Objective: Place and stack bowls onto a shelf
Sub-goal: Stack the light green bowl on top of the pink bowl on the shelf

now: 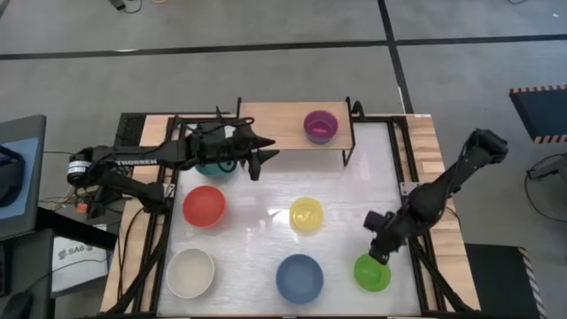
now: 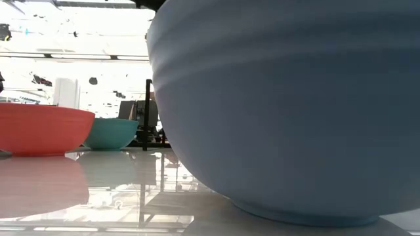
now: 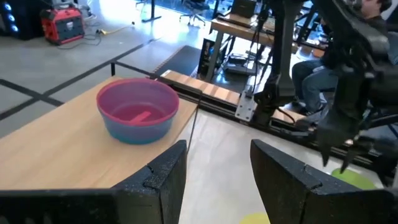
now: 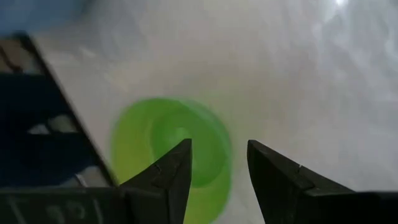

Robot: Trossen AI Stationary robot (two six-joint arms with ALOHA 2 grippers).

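The shelf (image 1: 283, 120) stands along the table's far edge and carries a magenta bowl (image 1: 320, 126) (image 3: 138, 111), whose lower wall shows blue like a cyan bowl beneath it. Red (image 1: 204, 206), yellow (image 1: 306, 214), white (image 1: 190, 272), blue (image 1: 299, 277) and lime green (image 1: 372, 272) bowls rest on their bases on the white tabletop. A dark teal bowl (image 1: 211, 165) sits half hidden under the left arm. My left gripper (image 1: 262, 156) (image 3: 217, 180) is open and empty by the shelf's near left corner, pointing toward the magenta bowl. My right gripper (image 1: 379, 252) (image 4: 217, 177) hangs open just above the green bowl's (image 4: 171, 149) far rim.
In the low view the blue bowl (image 2: 282, 111) fills most of the frame, with the red (image 2: 42, 128) and teal (image 2: 111, 133) bowls behind it. Black frame rails (image 1: 399, 168) border the tabletop. Bare shelf board (image 3: 56, 149) lies left of the magenta bowl. A seated person (image 3: 323, 68) is beyond the table.
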